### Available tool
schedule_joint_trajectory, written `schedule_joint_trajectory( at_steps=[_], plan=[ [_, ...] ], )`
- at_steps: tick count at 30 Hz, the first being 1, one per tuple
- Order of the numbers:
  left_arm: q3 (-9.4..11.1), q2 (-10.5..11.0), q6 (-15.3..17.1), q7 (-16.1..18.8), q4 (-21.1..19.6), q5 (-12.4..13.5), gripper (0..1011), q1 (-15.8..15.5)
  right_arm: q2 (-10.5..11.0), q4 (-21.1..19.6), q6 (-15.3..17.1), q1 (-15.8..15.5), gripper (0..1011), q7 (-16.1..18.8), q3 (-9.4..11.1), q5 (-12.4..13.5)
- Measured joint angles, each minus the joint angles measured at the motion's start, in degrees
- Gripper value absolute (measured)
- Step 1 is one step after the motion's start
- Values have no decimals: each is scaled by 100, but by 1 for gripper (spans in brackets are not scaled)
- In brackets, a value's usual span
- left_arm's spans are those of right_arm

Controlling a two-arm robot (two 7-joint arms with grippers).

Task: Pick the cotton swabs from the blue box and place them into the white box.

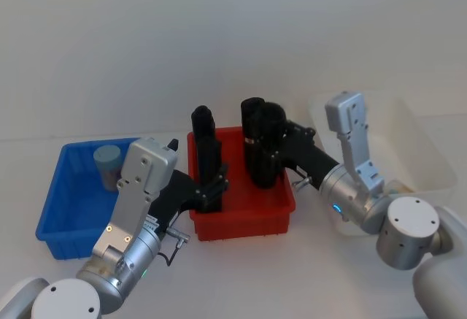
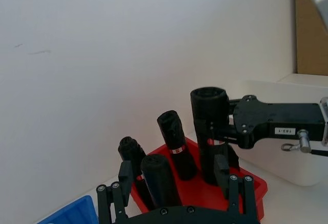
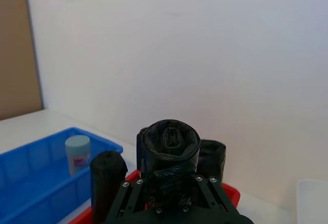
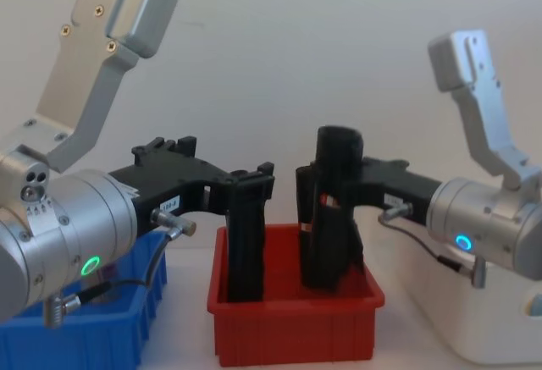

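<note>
- Left gripper (image 1: 214, 186), at centre frame, sits open around a tall black cylinder (image 1: 203, 141) standing in the red bin (image 1: 241, 217).
- Right gripper (image 1: 264, 157) clamps another black cylinder (image 1: 257, 125) there.
- Cotton swabs jar (image 1: 108, 163) sits in the blue box (image 1: 69, 209), left.
- White box (image 1: 427, 155) sits at right.

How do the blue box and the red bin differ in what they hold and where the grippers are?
The blue box holds a jar of cotton swabs with a light blue lid; the red bin holds tall black upright rolls. The left gripper and right gripper are both at rolls in the red bin; neither is at the blue box. Both are open-top plastic bins of similar size.
</note>
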Motion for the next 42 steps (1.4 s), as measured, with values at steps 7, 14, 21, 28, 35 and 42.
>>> schedule_joint_trajectory(
  at_steps=[7, 14, 21, 28, 35, 42],
  plan=[
    [0, 0, 0, 0, 0, 0, 1004, 0, 150, -988, 242, -395, 352, -356, 48, 86],
    [0, 0, 0, 0, 0, 0, 1004, 0, 276, -1701, 482, -682, 352, -781, 107, 110],
    [0, 0, 0, 0, 0, 0, 1004, 0, 386, -2171, 754, -864, 352, -1218, 198, 106],
    [0, 0, 0, 0, 0, 0, 1004, 0, 489, -2448, 1081, -966, 352, -1635, 312, 71],
    [0, 0, 0, 0, 0, 0, 1004, 0, 560, -2553, 1333, -1004, 352, -1898, 403, 47],
    [0, 0, 0, 0, 0, 0, 1004, 0, 617, -2619, 1554, -1030, 418, -2091, 483, 28]
  ],
)
